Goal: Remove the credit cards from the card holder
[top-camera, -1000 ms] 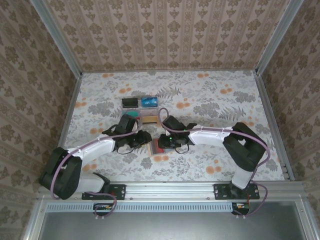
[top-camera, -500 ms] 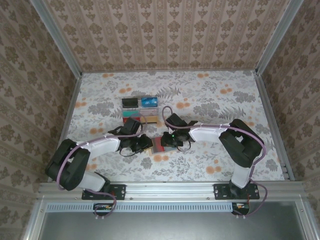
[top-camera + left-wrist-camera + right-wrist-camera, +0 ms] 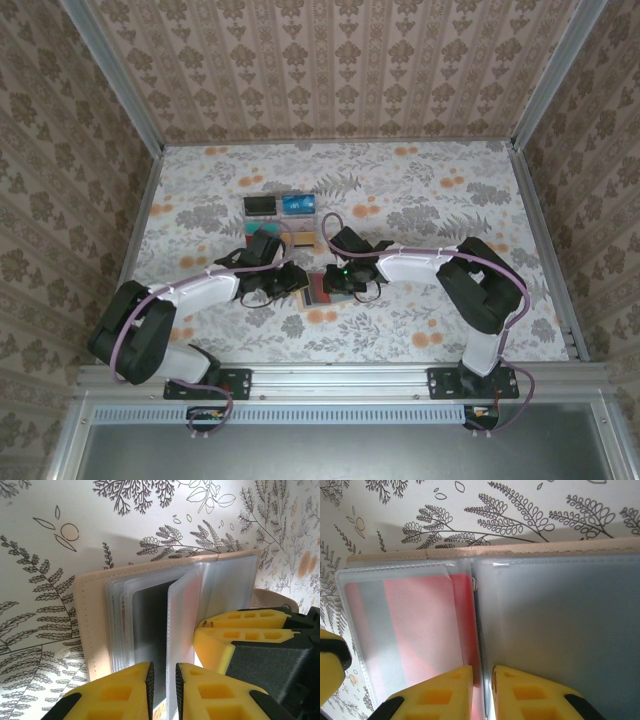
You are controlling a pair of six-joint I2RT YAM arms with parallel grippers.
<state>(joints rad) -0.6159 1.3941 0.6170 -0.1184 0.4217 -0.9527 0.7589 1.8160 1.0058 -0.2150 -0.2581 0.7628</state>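
Glistening plastic sleeves (image 3: 184,611), tan card holder (image 3: 92,626)

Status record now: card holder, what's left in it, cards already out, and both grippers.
card holder: open on the table, between the two grippers
inside: red card in a sleeve next to the spine
cards out: black card and blue card, side by side farther back
left gripper: jaws narrow, at an upright clear sleeve
right gripper: jaws narrow at the edge of the red card's sleeve; grip unclear
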